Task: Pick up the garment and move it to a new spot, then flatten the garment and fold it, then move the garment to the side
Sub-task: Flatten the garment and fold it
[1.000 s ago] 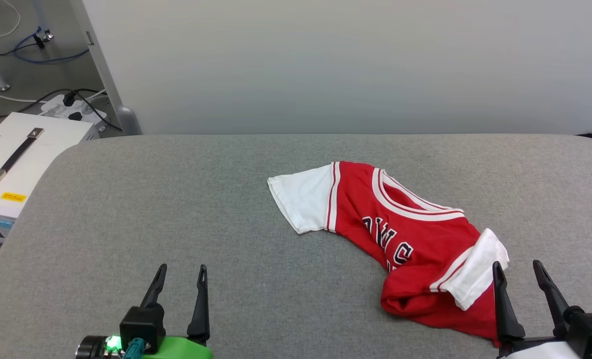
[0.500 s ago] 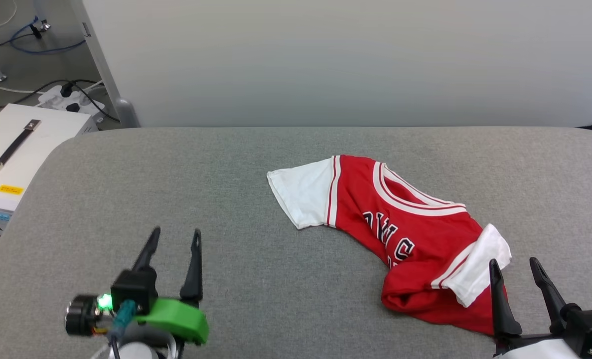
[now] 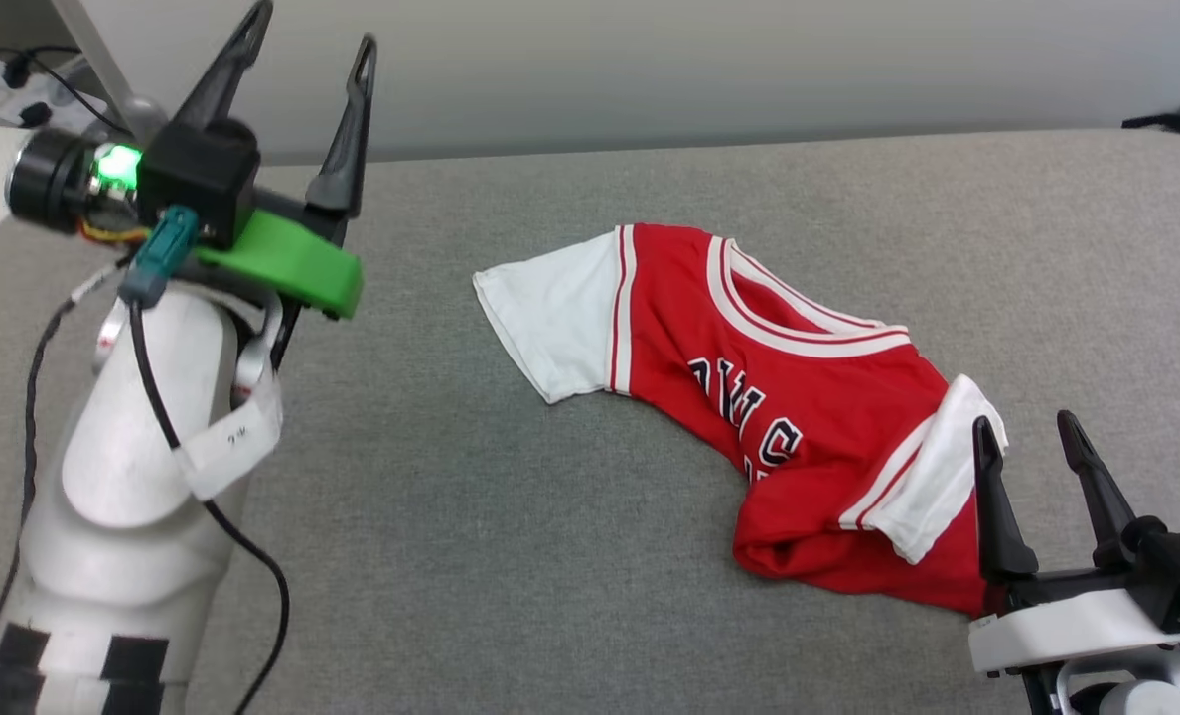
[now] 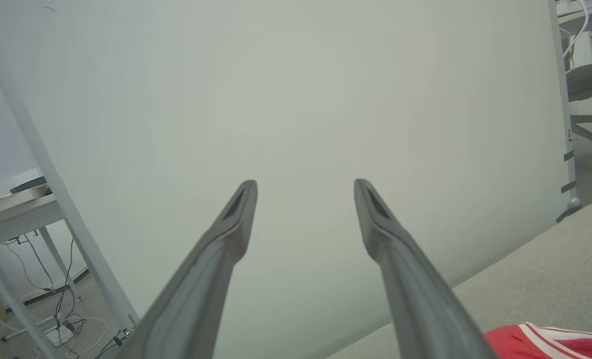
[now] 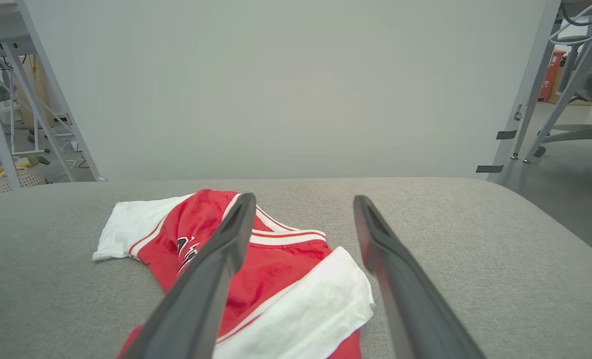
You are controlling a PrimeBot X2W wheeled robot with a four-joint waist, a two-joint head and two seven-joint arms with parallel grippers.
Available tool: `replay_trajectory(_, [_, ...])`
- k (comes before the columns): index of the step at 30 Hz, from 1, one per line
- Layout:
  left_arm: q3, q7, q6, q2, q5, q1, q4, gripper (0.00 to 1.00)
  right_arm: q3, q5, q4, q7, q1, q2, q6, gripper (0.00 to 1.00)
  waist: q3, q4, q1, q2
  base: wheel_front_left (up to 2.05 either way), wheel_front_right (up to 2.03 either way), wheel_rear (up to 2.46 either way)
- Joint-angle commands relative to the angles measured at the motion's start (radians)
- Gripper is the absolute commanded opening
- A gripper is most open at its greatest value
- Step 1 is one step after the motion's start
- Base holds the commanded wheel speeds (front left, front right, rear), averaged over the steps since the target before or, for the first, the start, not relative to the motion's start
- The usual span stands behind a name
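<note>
Red Bulls jersey [image 3: 799, 397] lies crumpled right of centre on the grey surface [image 3: 511, 556], right gripper [image 3: 1021, 425] wide open beside its near sleeve [image 3: 933, 477], left gripper [image 3: 314, 25] wide open, raised far left; risk: pinching the bunched sleeve lifts one layer and drags the rest.

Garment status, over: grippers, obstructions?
Left gripper high over table, left side, jaws open, empty. Right gripper by garment, at its near sleeve, jaws open, no grip. Garment crumpled, unfolded. No obstruction seen.
</note>
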Motion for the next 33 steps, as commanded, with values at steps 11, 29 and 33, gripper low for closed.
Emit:
replay_trajectory(11, [-0.533, 0.271, -0.004, 0.119, -0.275, -0.441, 0.261, 1.00, 0.020, 0.020, -0.011, -0.009, -0.104, -0.002, -0.001, 1.00, 0.204, -0.094, -0.0001, 0.0000, 0.00, 0.00, 0.00])
replay_trajectory(29, [-1.061, 0.959, -0.004, 0.257, -0.843, -0.618, 0.267, 1.00, 0.035, 0.043, -0.019, -0.009, -0.190, -0.002, -0.001, 1.00, 0.344, -0.151, -0.0001, 0.0000, 0.00, 0.00, 0.00])
replay_trajectory(33, [-1.075, 1.021, -0.004, 0.266, -0.856, -0.587, 0.265, 1.00, 0.040, 0.048, -0.019, -0.009, -0.202, -0.002, -0.001, 1.00, 0.361, -0.160, -0.0001, 0.0000, 0.00, 0.00, 0.00])
